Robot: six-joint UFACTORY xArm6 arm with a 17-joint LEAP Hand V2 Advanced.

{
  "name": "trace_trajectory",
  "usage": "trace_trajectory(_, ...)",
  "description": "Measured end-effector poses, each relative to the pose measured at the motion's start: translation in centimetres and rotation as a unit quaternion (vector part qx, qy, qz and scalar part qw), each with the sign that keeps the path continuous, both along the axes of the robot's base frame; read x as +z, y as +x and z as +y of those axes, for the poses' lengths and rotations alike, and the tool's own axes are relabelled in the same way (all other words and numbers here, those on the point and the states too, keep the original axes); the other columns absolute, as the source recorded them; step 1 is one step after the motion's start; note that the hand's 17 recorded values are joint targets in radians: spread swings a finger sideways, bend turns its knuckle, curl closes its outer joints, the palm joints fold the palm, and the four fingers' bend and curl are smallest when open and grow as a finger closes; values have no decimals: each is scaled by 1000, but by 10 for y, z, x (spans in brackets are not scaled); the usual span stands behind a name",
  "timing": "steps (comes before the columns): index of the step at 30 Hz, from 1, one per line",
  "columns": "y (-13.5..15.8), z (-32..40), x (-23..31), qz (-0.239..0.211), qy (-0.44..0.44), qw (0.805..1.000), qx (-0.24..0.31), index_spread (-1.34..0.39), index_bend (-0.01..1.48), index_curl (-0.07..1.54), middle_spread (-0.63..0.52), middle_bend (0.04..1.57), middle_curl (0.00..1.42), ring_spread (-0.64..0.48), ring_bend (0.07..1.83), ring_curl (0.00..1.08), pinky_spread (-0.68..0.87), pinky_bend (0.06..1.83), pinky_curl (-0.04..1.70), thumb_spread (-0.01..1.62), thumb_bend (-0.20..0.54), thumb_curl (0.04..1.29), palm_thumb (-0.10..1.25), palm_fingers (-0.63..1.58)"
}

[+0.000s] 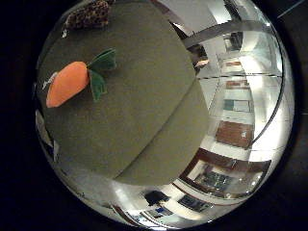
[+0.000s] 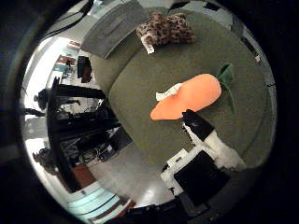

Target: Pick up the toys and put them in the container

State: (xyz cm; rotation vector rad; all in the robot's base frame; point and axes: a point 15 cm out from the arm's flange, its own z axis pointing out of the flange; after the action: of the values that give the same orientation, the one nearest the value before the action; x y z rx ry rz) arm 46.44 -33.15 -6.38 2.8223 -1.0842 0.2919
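Approach step: hand w/ one finger out straight, rest unseen, hovers over plush carrot on olive ottoman; next, lower & curl fingers round it, leopard-print plush toy at carrot's 11 o'clock.

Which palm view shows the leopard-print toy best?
The thumb side view: the whole leopard-print toy shows there, lying on the green cushion beyond the carrot toy. The little finger side view catches only part of it at the picture's rim.

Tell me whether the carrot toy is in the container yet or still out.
Out. The carrot toy lies flat on the green cushion, near the leopard-print toy. The grey container sits beyond, holding neither.
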Motion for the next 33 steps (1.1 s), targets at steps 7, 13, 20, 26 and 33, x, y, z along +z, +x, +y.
trace_trajectory(7,-8,-4,-18,5,2,1000,2,-461,167,291,-39,196,324,52,314,265,281,556,89,988,-22,476,867,167)
trace_trajectory(13,-17,-6,-33,14,6,1000,2,-466,170,292,-39,193,324,51,313,261,283,562,79,984,-22,484,872,180)
trace_trajectory(20,-4,-16,-43,5,0,1000,3,-467,172,296,-52,193,323,48,316,258,285,569,70,970,-22,495,879,196)
trace_trajectory(26,4,-24,-50,1,-4,1000,2,-471,174,296,-53,193,324,35,325,256,287,572,59,964,-22,501,881,210)
trace_trajectory(33,3,-24,-56,4,-3,1000,6,-478,175,301,-54,193,323,34,322,251,289,571,46,958,-24,509,885,227)
